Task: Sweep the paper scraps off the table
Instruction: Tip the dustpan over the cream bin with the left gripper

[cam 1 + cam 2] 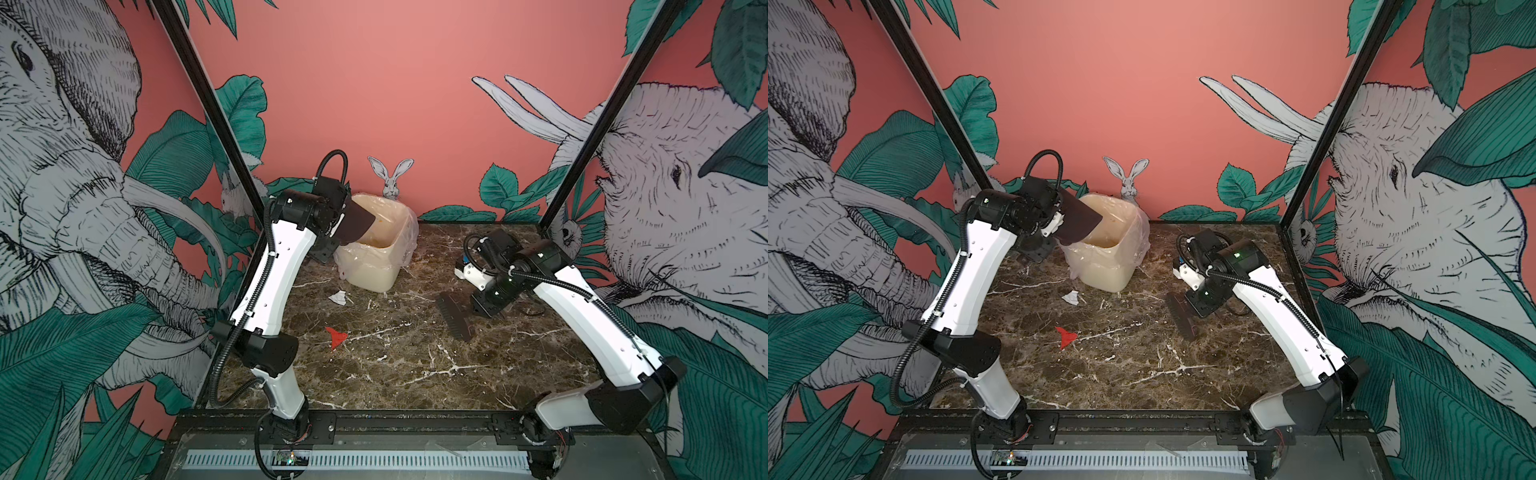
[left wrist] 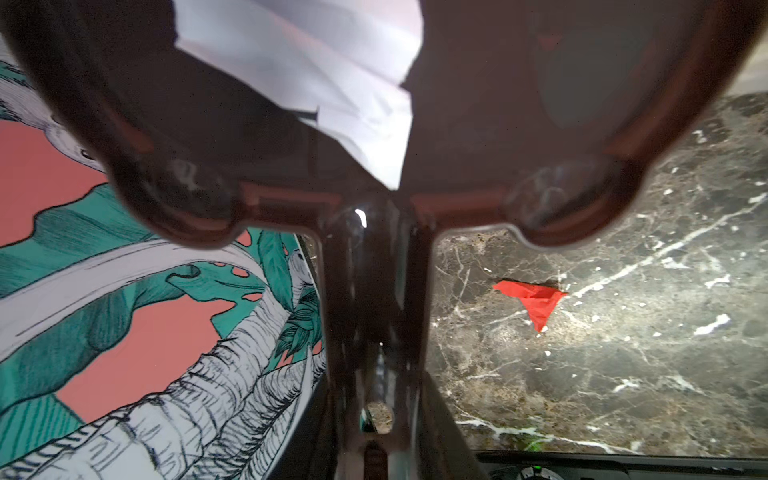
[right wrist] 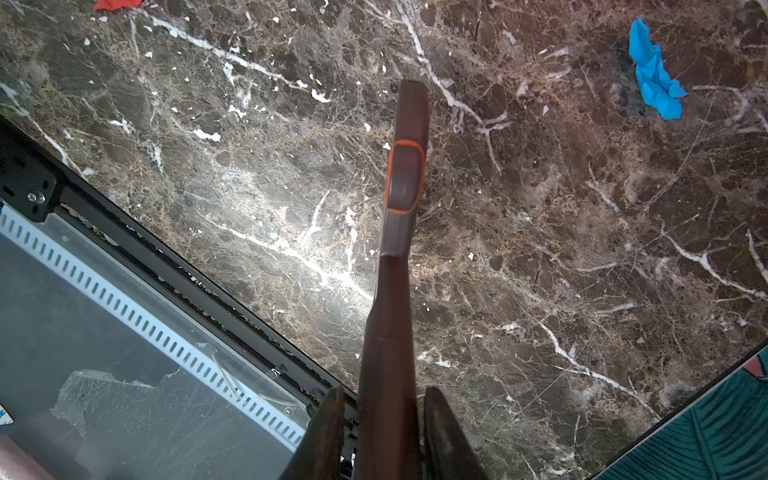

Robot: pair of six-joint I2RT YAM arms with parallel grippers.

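Your left gripper (image 1: 1054, 222) pinches the dustpan (image 1: 358, 222) tipped over the bin (image 1: 374, 272) to shed its white scrap (image 2: 332, 83), while your right gripper (image 3: 384, 392) clamps the brush (image 1: 455, 316) low for the red scrap (image 1: 336, 336)

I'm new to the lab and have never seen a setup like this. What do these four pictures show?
The robot has a left arm and a right arm at a marble table. Two pictures look down from overhead, nearly alike; the other two come from a camera on each wrist. The left tool grips a dustpan holding white paper, tilted over a lined bin. The right tool grips a brush down near the table. On the table lie a white scrap, a red scrap and a blue scrap.
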